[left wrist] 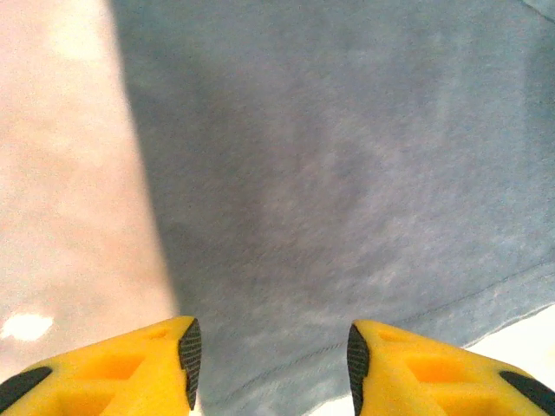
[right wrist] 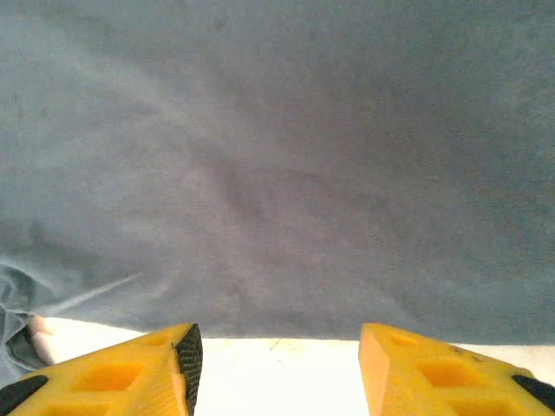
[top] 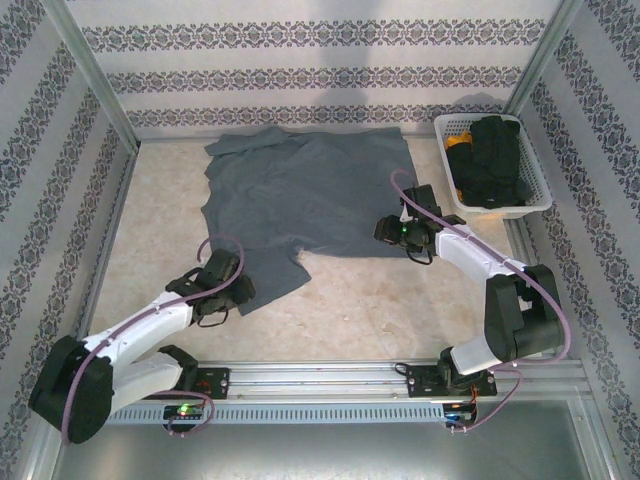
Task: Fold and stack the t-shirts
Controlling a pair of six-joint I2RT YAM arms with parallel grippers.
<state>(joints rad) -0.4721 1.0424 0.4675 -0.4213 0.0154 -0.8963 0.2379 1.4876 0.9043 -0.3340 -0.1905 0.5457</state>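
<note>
One slate blue-grey t-shirt [top: 305, 190] lies spread flat across the middle and back of the table, with a sleeve reaching toward the near left. My left gripper [top: 232, 282] is low over that sleeve. In the left wrist view it [left wrist: 273, 360] stands open, with the sleeve's stitched hem [left wrist: 347, 342] lying between the yellow fingers. My right gripper [top: 390, 232] sits at the shirt's near right edge. In the right wrist view it [right wrist: 273, 364] is open over bare table, and the shirt's edge [right wrist: 286, 329] runs just ahead of the fingertips.
A white slatted basket [top: 535, 200] stands at the back right, holding dark clothes [top: 492, 160] and something yellow. Patterned walls and metal posts close the table on three sides. Bare beige tabletop [top: 350, 300] lies between the shirt and the arm bases.
</note>
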